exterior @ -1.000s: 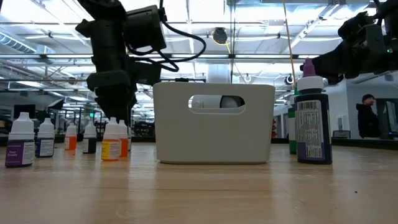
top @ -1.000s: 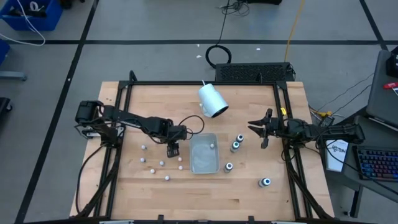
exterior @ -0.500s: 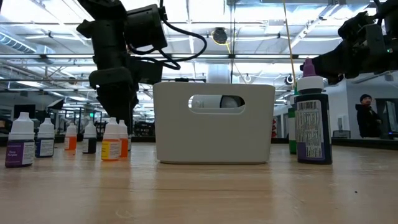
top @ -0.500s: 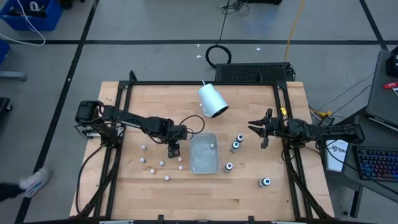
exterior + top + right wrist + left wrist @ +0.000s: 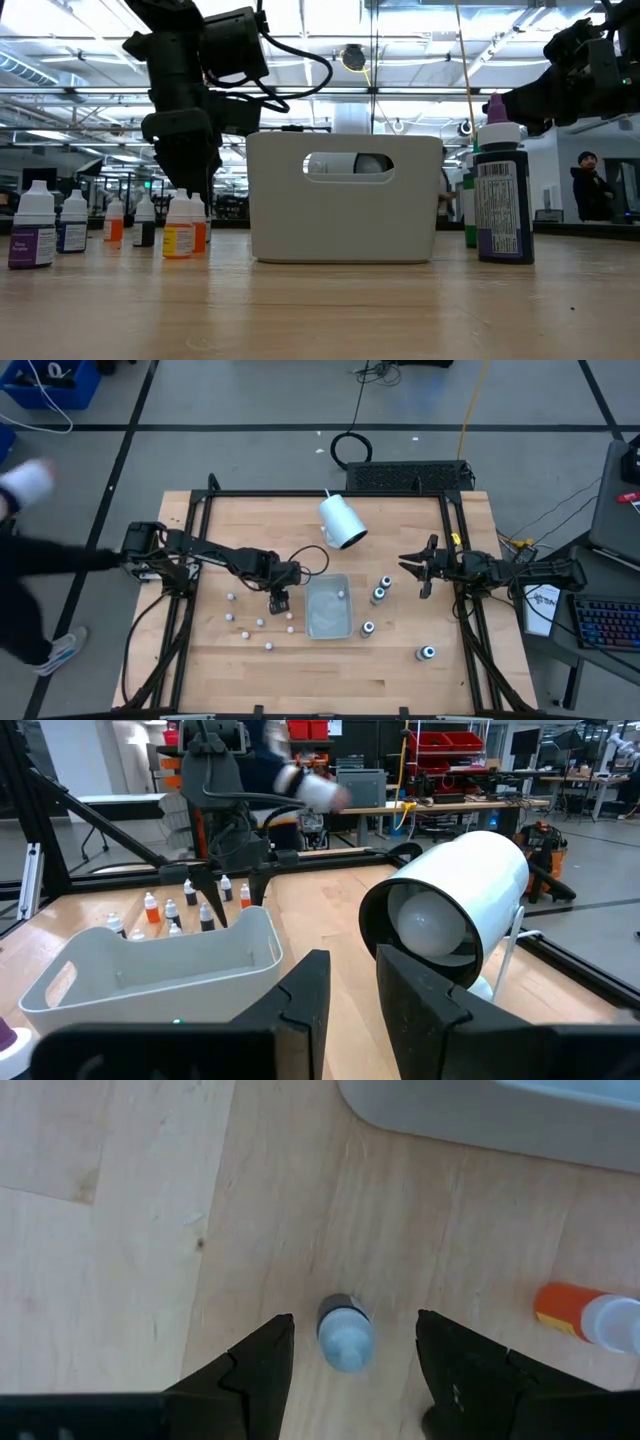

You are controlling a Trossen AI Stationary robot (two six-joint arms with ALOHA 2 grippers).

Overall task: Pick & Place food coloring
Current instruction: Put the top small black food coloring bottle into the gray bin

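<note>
Change: almost nothing on the table between the earlier high views and this one; my arms and the bottles sit where they were. The only newcomer is a person (image 5: 30, 575) blurring past the table's left edge.
Left pincer (image 5: 279, 601): hanging over the small-bottle cluster, jaws part open and empty. I see one bottle (image 5: 345, 1332) standing straight below, between the two fingers (image 5: 250, 1370) but touched by neither.
Other bottles: an orange one (image 5: 590, 1312) stands upright just beyond the far finger; the tray (image 5: 328, 606) is close ahead of the pincer, with a bottle already inside.
Right pincer (image 5: 422, 569): slightly open, empty, waiting well off past the tray, near the dark bottles (image 5: 378, 595).
Meaning: I judge the grasp is lined up but not made; next I descend and close.
</note>
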